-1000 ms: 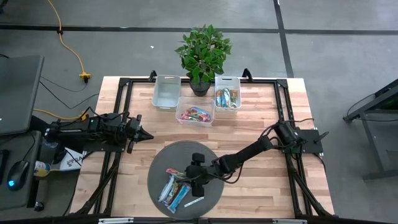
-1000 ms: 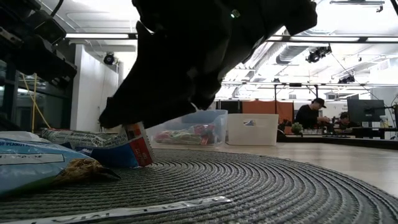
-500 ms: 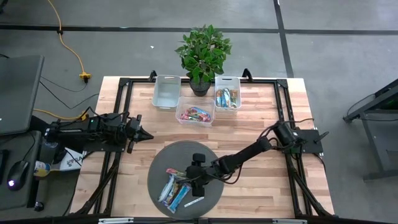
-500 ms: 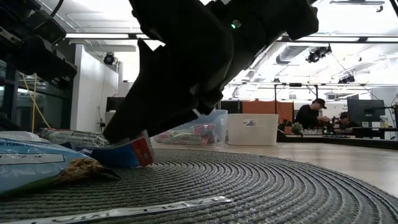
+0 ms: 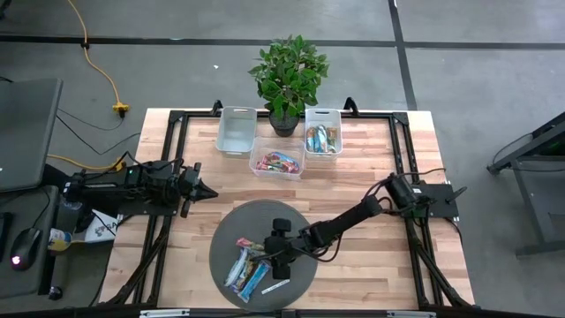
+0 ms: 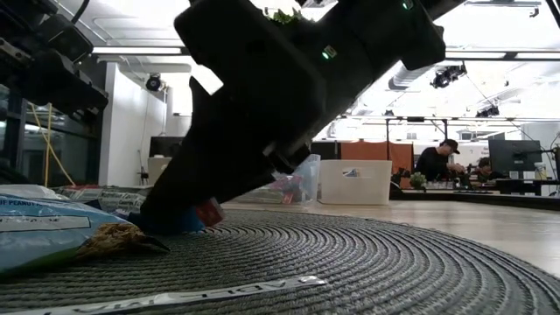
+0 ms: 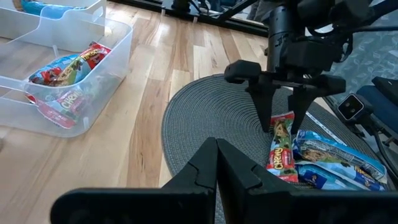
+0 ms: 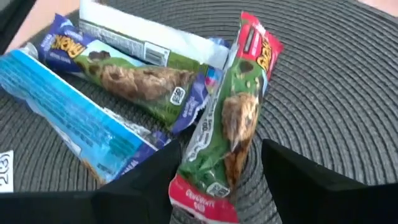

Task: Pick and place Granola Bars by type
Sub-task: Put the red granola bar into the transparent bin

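Note:
Several granola bars (image 5: 247, 263) lie in a heap on a round grey mat (image 5: 231, 223): light blue ones and one green bar with red ends (image 8: 239, 118). My right gripper (image 8: 221, 149) points down over that red-ended bar (image 7: 281, 146), open, one finger on each side of the bar's end. In the high view the right gripper (image 5: 277, 250) is at the heap's right edge. My left gripper (image 5: 210, 191) waits shut over the table's left side, clear of the mat. My right gripper comes from above, pointing down, with its open fingers across the red-ended bar's end (image 8: 208, 180). One finger (image 8: 158, 171) stands close against the wrapper's side; I cannot tell whether it touches. The bar lies flat on the other bars and the mat.
Three clear bins stand at the far side: an empty one (image 5: 237, 131), one with red bars (image 5: 277, 162), one with tan-orange and blue bars (image 5: 322, 140). A potted plant (image 5: 290, 75) stands between them. A thin white strip label (image 5: 274, 287) lies on the mat's near edge.
My right gripper has come down toward the mat over the red-ended bar, its fingers now reaching the bar's level. In the low view the bar's red end shows lower and is more covered by the gripper than before.

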{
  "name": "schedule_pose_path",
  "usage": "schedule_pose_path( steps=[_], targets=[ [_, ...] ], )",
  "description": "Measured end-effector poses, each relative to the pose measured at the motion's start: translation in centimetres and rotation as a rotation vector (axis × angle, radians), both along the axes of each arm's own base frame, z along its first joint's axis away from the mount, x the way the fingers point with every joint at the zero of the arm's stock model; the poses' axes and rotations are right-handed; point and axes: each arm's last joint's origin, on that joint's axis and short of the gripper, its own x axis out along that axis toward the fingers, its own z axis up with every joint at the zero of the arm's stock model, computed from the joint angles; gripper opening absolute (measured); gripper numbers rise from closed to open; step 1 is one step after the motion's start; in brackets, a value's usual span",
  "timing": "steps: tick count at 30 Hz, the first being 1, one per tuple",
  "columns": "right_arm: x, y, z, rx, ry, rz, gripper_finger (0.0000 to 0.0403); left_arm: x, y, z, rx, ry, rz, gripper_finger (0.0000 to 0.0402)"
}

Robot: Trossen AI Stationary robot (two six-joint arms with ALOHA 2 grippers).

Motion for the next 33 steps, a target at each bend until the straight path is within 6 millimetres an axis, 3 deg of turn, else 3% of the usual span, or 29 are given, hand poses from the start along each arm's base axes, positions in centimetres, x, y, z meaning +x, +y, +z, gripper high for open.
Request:
schedule_pose_path(
  steps=[25, 33],
  targets=[
    [0.1, 0.1, 0.1, 0.013, -0.01, 0.021, 0.0064, 0.0, 0.0, 0.0, 0.0, 0.0, -0.001, 0.0001],
    [0.1, -0.2, 2.6, -0.035, -0.074, 0.04, 0.0059, 0.0, 0.0, 0.0, -0.001, 0.0, -0.002, 0.0001]
  ],
)
